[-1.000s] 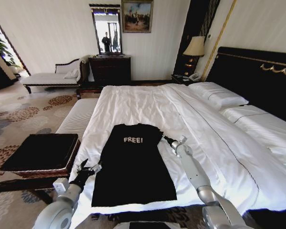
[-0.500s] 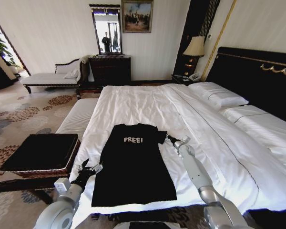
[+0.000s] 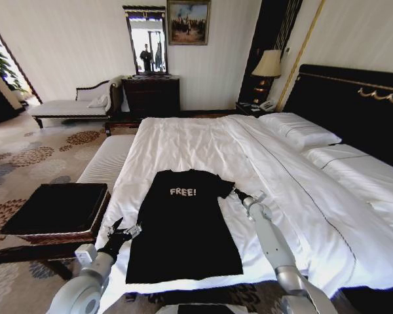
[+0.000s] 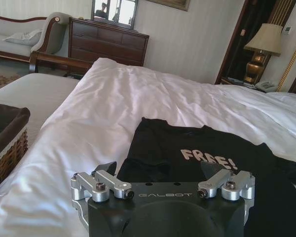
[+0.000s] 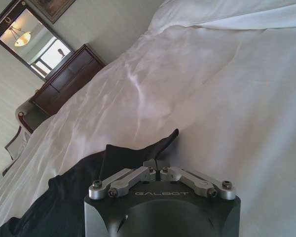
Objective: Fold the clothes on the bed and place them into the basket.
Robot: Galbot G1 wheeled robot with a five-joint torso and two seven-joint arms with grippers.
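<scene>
Sleeve drawn back out on the bed, fold not yet begun.

On the very large white-duveted bed (image 3: 203,140) with its black headboard, the black short-sleeved "FREE!" T-shirt (image 3: 183,222) lies flat near the foot edge; its right sleeve, tucked in a second ago, now spreads toward the pillows, pinched in the right gripper (image 3: 238,194) jaws. The left gripper (image 3: 121,230), jaws spread, has stayed at the shirt's basket-side edge. The brown woven wicker basket (image 3: 65,233) waits beside the bed. The right wrist view confirms the pinch on the sleeve tip (image 5: 168,139).
</scene>
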